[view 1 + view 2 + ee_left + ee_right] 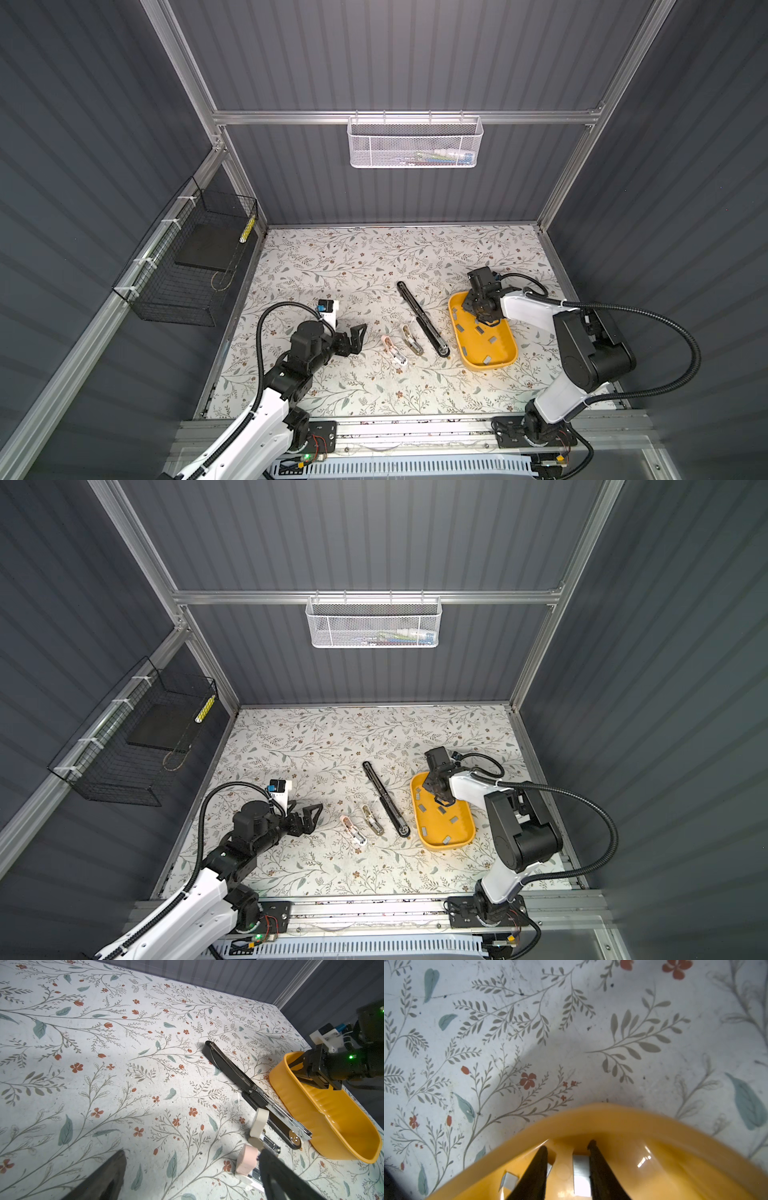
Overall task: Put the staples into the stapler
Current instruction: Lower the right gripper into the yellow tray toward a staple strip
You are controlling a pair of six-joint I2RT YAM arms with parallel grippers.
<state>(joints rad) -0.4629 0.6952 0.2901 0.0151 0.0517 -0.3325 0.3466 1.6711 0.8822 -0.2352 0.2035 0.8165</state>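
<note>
Several grey staples [479, 330] [441, 810] lie scattered in a yellow tray [505, 361] [457, 843] [332, 1109] [612, 1113]. My right gripper [484, 322] [442, 802] [568, 1145] reaches down into the tray's far end, open. One strip of staples [581, 1176] lies flat between its fingers, against one of them. Left of the tray lie a long black stapler [422, 318] [386, 798] [255, 1093] opened flat, a small beige stapler [411, 339] [258, 1124] and a small pink stapler [392, 351] [246, 1160]. My left gripper [360, 338] [318, 816] [193, 1152] hovers wide open just left of the pink one, holding nothing.
A white mesh basket [415, 145] hangs on the back wall. A black wire basket [187, 266] is fixed to the left wall. Aluminium frame posts stand at the table's corners, and a rail runs along its front edge.
</note>
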